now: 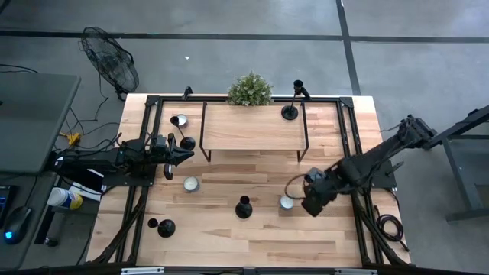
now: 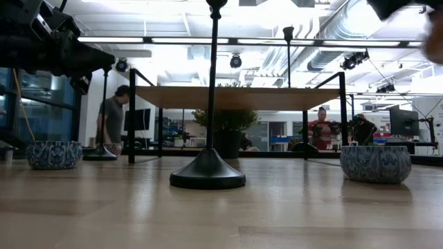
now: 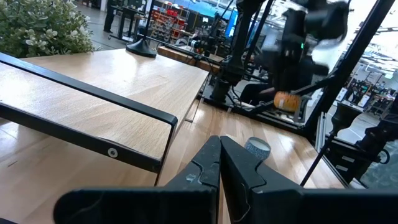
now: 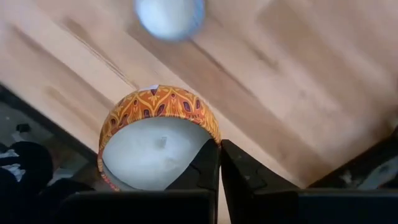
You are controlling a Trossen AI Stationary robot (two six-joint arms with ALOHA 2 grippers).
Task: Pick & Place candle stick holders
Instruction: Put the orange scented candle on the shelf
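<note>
Now, right hand (image 4: 219, 145): clamping thinly on orange tin (image 4: 158, 134) at its rim.
Left hand (image 3: 221, 142): closing together, idling left.
Risk: orange tin slipping, dropping onto blue tin (image 4: 169, 15).

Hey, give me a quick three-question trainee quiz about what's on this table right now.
1. True or false: the left claw is gripping something.
2. What does the right claw grip? A) orange patterned candle tin B) black fan C) blue bowl
3. Fill in: the tall matte-black candle stick holder near the leafy potted plant stands on the raised wooden ____.
Key: 1 false; 2 A; 3 shelf.
</note>
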